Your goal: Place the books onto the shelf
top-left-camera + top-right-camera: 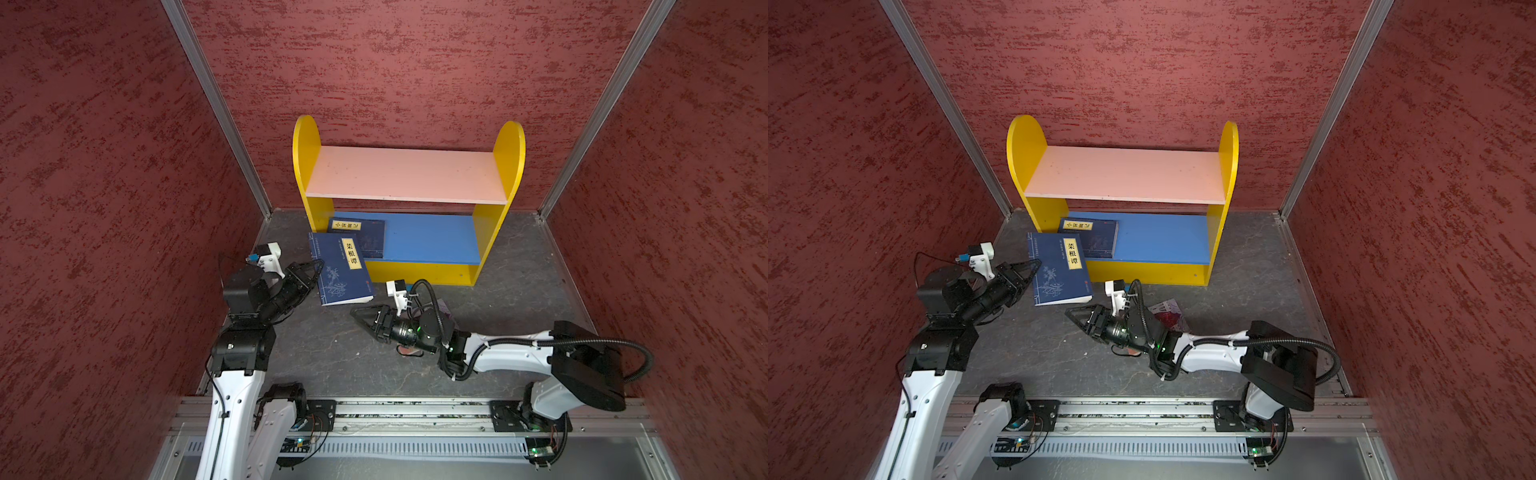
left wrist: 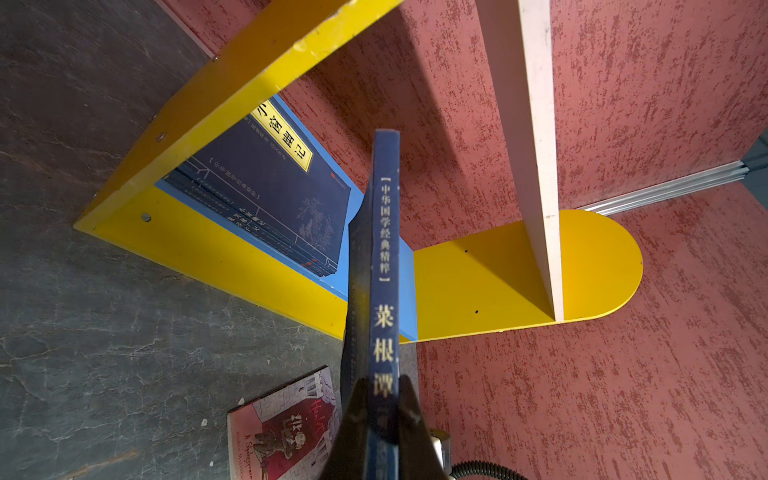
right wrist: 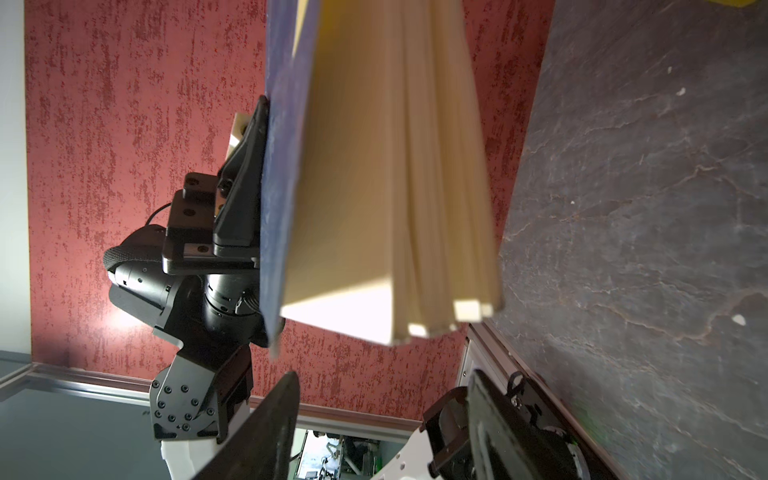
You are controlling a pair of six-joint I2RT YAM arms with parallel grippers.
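The left gripper (image 1: 319, 266) is clenched on 1 navy book's (image 1: 341, 270) spine, near-left of the shelf (image 1: 509, 166); the right gripper (image 1: 360, 314) is released, empty, beside the pink book (image 1: 1170, 312).

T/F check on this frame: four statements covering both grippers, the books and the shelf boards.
1. The left gripper is shut on a navy book. True.
2. The right gripper holds the pink book. False: its fingers stand open with nothing between them, and the pink book lies on the floor under that arm.
3. A stack of navy books lies on the blue lower board. True.
4. A book lies on the pink upper board. False: no book is on that board.
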